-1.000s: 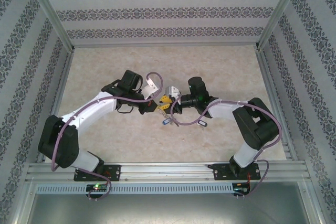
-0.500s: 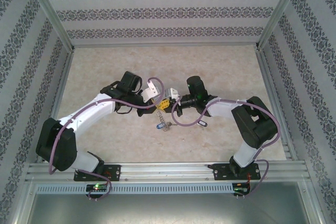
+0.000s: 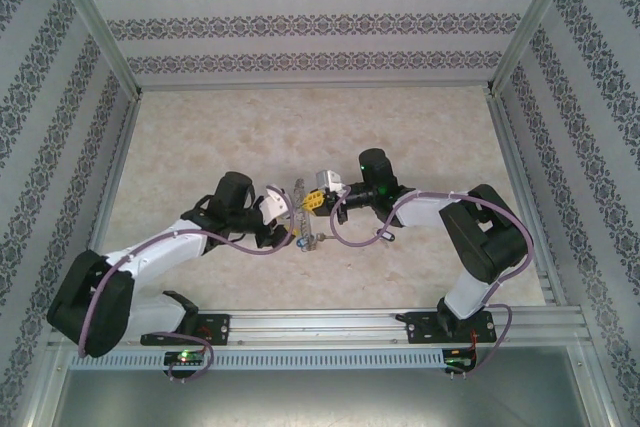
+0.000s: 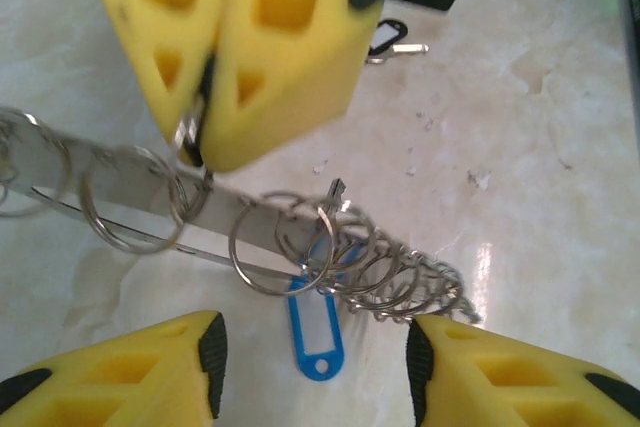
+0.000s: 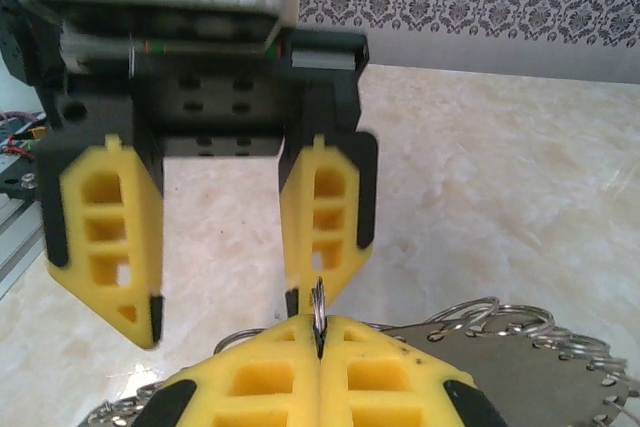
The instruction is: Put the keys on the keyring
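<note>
The keyring (image 4: 120, 182), a flat silvery metal strip fringed with wire rings, is suspended just beyond the open, yellow-fingered left end effector (image 5: 222, 313), with a blue-and-white oval key head (image 4: 316, 332) beneath. One ring is pinched by the closed right end effector (image 4: 205, 142). The beige marbled worktop (image 4: 520, 147) lies beyond.

Light is bright, even and soft across all 3 views, falling from overhead. From the top camera my arms throw only faint, pale shadows on the table (image 3: 200, 137), and the keyring (image 3: 302, 222) there is too small and grainy to resolve. In my left wrist view the table carries a white sheen at right, and the keyring's metal gleams sharply. My right gripper (image 4: 195, 152) looms soft-edged, close to the lens. In my right wrist view, my left gripper (image 5: 225, 312) blurs toward its upper housing.
</note>
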Controlling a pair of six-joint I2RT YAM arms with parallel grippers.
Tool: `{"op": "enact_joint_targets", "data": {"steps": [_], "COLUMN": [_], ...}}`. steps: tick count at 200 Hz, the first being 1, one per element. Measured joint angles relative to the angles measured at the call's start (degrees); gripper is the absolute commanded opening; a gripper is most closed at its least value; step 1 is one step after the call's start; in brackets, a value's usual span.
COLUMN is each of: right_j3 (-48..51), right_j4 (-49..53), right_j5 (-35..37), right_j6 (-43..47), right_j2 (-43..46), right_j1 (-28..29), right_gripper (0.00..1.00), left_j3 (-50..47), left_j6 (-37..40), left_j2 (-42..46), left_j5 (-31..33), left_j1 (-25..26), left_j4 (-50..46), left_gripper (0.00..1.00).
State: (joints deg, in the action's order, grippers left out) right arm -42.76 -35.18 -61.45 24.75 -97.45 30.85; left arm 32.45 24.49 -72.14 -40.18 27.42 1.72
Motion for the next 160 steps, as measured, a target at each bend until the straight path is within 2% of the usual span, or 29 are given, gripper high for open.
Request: {"op": "enact_joint_targets", "data": {"steps": [25, 80, 108, 160], "right_j3": [0.24, 0.63, 0.90, 0.96], "right_j4": [-1.38, -3.50, -4.33, -5.88], "right_j5": [-0.81, -1.68, -2.34, -2.56], "right_j6": [-0.81, -1.92, -2.56, -3.85], "right_j2": [0.00, 0.00, 0.00, 0.00], "right_j1": [0.00, -0.85, -0.87, -0.87], "right_gripper": [0.00, 0.00, 0.00, 0.00], "left_j3": [-0.07, -1.18, -1.18, -2.03], "left_j6": [1.40, 2.99, 3.78, 3.54], "left_j2": [-1.90, 0.13, 0.26, -0.39], "left_j5": [0.00, -3.32, -5.42, -5.40], "left_j1": [-0.07, -4.15, -4.28, -4.28], "left_j4": [5.33, 12.96, 14.14, 18.53], "left_gripper": [0.38, 0.28, 0.27, 0.27]}}
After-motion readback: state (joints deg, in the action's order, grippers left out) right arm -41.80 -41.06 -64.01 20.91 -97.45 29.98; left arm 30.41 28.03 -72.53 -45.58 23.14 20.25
